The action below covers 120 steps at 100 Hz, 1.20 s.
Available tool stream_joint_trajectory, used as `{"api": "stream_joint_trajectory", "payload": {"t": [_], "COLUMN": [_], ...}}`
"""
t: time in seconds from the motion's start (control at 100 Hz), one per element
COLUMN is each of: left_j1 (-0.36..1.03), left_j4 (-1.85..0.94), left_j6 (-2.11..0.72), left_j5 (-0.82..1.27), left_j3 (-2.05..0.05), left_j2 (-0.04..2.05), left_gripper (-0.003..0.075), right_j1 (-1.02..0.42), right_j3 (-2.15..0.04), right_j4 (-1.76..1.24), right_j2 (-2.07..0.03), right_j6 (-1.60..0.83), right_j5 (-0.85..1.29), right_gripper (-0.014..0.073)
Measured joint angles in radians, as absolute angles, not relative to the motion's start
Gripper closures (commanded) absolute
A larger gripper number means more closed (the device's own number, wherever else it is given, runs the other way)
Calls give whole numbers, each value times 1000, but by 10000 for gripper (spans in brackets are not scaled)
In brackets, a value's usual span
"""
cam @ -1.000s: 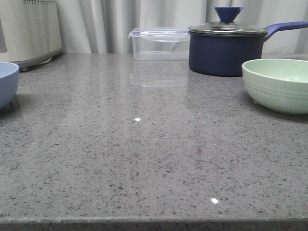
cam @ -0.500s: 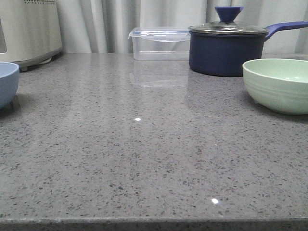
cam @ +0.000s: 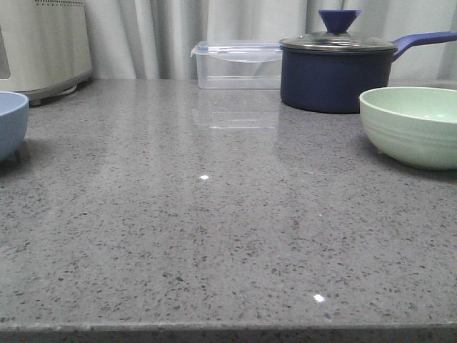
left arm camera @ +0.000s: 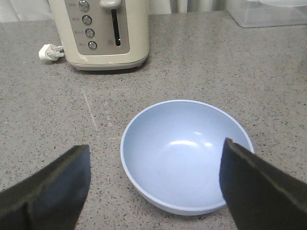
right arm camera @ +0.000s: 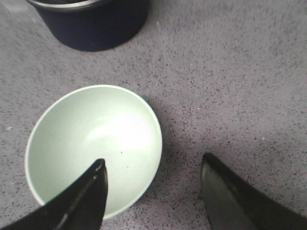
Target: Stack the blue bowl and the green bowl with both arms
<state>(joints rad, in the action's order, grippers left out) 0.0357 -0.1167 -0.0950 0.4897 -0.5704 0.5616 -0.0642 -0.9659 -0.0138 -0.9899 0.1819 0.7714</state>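
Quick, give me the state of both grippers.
Left gripper: open, above the blue bowl, holding nothing.
Right gripper: open, over the green bowl's rim, holding nothing.

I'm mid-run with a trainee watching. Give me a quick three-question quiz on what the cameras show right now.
1. True or false: the blue bowl already sits inside the green bowl.
2. Which stands nearest the green bowl: A) toaster B) lidded saucepan C) clear plastic container?
3. Fill in: both end effectors, left and right, are ____.

Key: 1 false, they rest apart on the countertop; 2 B; 3 open.
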Motion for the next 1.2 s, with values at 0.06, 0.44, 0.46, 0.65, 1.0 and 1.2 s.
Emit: {"api": "stream_joint_trajectory", "payload": {"t": [0.06,0.44,0.46,0.65,1.0,1.2], "left_j1": [36,36,36,36,36,36], "left_j4": [-117,-120,-120,-121,-121,-121], "left_j6": [-95,-95,-95,-95,-95,-95], "left_j5": [494,502,502,502,502,502], "left_j3": [-570,-570,-570,-570,-570,-570], "left_j2": [562,562,562,562,562,562], "left_gripper": [175,175,175,175,175,175], "right_j1": [-64,-64,-64,-64,-64,-64], "right_j3": [-1015,-1201,-1206,-1214,-1216,-1216], "right_j4": [-14,-14,-14,-14,-14,-14], "right_j2": [-1062,-1396,-1408,-1493,-1529,-1529], "right_j6": [182,182,182,182,182,182], "right_j5": [804,926,929,938,941,948], "right_gripper": [151,151,151,151,258,523]}}
